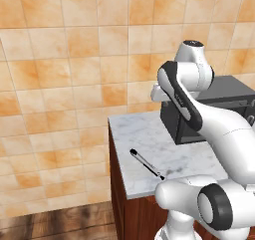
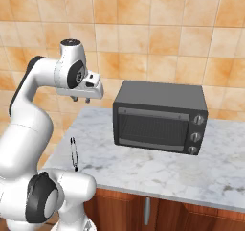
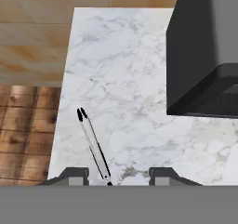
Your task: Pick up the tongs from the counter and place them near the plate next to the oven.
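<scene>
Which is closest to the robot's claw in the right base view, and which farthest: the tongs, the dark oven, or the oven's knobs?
From the gripper, held above the counter's left end:
1. The oven, just to its right.
2. The tongs, lying below it by the counter's left edge.
3. The knobs, on the oven's far right side.
</scene>
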Robot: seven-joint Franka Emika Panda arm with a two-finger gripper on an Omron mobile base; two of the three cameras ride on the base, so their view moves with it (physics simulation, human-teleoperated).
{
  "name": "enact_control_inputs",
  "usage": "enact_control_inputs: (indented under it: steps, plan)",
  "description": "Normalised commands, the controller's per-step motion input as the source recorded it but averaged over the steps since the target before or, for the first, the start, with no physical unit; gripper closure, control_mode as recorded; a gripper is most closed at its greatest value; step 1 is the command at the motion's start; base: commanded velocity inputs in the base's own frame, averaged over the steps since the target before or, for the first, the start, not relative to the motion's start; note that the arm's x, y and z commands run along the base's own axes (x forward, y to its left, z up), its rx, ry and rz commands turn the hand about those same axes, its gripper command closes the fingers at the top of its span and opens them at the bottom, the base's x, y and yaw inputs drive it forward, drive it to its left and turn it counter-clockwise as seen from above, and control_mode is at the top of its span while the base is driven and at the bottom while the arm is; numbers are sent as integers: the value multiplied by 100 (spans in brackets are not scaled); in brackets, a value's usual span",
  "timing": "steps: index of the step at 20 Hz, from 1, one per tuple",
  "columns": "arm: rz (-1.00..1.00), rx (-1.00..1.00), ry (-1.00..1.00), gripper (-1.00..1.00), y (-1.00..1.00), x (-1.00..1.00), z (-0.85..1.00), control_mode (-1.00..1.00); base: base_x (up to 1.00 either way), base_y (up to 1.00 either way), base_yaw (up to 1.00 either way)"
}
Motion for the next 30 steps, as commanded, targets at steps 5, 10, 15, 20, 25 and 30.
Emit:
enact_control_inputs:
  steps: [5,10,15,20,25,30]
  plan:
    - [0,0,8,-100,1,-3,-11,-100,0,0,0]
    - [0,-10,8,-100,30,-30,-77,-100,0,0,0]
    - [0,-15,6,-100,14,-3,-83,-100,0,0,0]
    - [0,-4,0,-100,20,-32,-77,-100,0,0,0]
    - [0,-3,0,-100,20,-28,-53,-100,0,0,0]
    - [2,-3,0,-100,12,-13,-37,-100,0,0,0]
